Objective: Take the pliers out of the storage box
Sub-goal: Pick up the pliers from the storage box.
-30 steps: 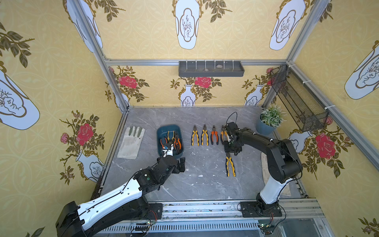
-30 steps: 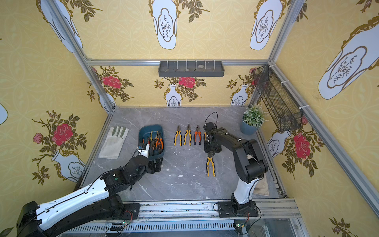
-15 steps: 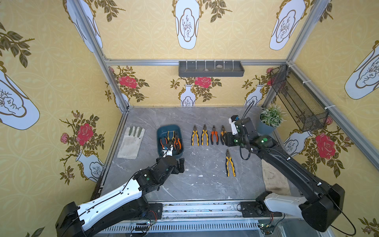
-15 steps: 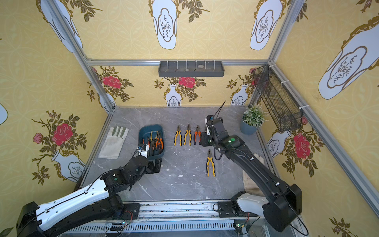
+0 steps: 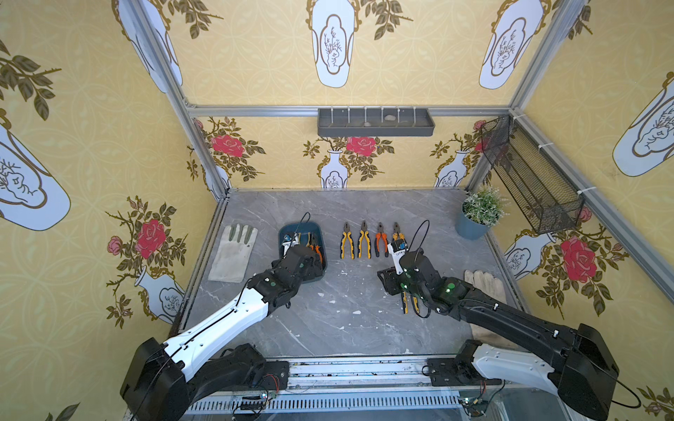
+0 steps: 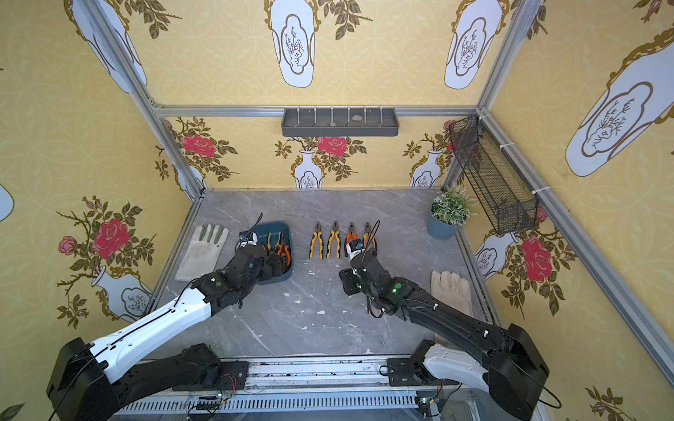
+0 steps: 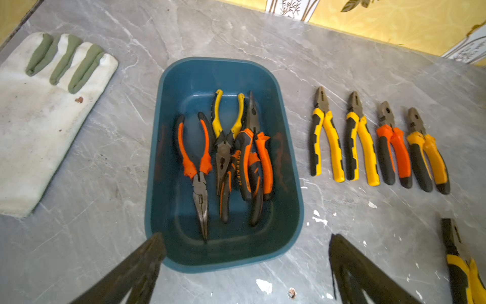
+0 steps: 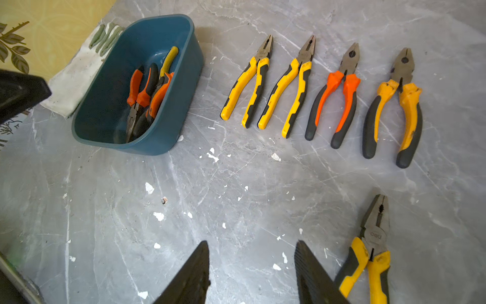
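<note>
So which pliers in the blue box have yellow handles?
The middle pliers in the storage box; the pairs beside them have orange handles.

We are looking at a staged robot test cell dressed as a home workshop. Aluminium frame posts (image 5: pixel 204 145) carry printed vase-and-rose wallpaper (image 5: pixel 364 54) around a marble-look tabletop (image 5: pixel 346 328). Beyond the right claw (image 8: pixel 251 244) stand a potted plant (image 5: pixel 477 211) and a wire basket (image 5: pixel 529 178). Pliers (image 8: pixel 239 90) lie ahead of it, and a work glove (image 7: pixel 39 118) lies out to the left of the left claw (image 7: pixel 244 237).
</note>
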Action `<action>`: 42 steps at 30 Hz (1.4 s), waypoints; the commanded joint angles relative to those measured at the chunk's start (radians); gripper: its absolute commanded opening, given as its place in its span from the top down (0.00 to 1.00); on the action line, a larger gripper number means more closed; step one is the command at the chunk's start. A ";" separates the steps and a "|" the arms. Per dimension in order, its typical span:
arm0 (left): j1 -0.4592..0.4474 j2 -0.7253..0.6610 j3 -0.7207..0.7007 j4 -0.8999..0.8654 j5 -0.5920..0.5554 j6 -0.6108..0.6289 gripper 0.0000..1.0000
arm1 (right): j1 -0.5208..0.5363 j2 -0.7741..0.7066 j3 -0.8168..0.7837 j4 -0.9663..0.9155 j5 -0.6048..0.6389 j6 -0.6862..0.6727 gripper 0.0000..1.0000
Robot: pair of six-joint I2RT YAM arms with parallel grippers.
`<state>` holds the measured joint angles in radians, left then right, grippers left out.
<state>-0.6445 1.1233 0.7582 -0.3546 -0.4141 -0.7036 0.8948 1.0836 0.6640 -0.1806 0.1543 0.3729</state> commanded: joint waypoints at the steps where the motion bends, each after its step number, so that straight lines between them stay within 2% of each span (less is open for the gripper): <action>1: 0.065 0.024 0.028 -0.062 0.104 0.000 0.01 | 0.022 -0.024 -0.023 0.096 0.092 0.027 0.46; 5: 0.120 0.064 0.076 -0.105 0.160 0.021 0.01 | 0.024 -0.021 -0.030 0.087 0.126 0.057 0.44; 9: 0.145 0.151 0.143 -0.152 0.163 0.065 0.01 | 0.026 0.017 -0.020 0.094 0.107 0.040 0.43; 14: 0.179 0.233 0.174 -0.104 0.189 0.107 0.01 | 0.028 0.082 0.017 0.079 0.085 0.030 0.43; 20: 0.266 0.360 0.220 -0.028 0.273 0.147 0.00 | 0.024 0.059 -0.004 0.095 0.085 0.041 0.43; 26: 0.273 0.516 0.297 -0.036 0.287 0.177 0.02 | 0.021 0.065 -0.005 0.100 0.080 0.039 0.43; 32: 0.272 0.592 0.299 -0.031 0.314 0.170 0.05 | 0.012 0.072 -0.002 0.090 0.095 0.058 0.43; 35: 0.273 0.611 0.301 -0.041 0.313 0.171 0.09 | 0.006 0.075 -0.002 0.090 0.090 0.059 0.43; 37: 0.271 0.619 0.306 -0.052 0.317 0.177 0.18 | 0.001 0.075 -0.001 0.090 0.083 0.059 0.43; 42: 0.257 0.648 0.349 -0.123 0.262 0.184 0.30 | -0.017 0.075 -0.004 0.089 0.065 0.067 0.43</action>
<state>-0.3794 1.7546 1.0878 -0.4274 -0.1131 -0.5346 0.8825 1.1584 0.6605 -0.1184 0.2287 0.4255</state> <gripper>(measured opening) 0.709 0.568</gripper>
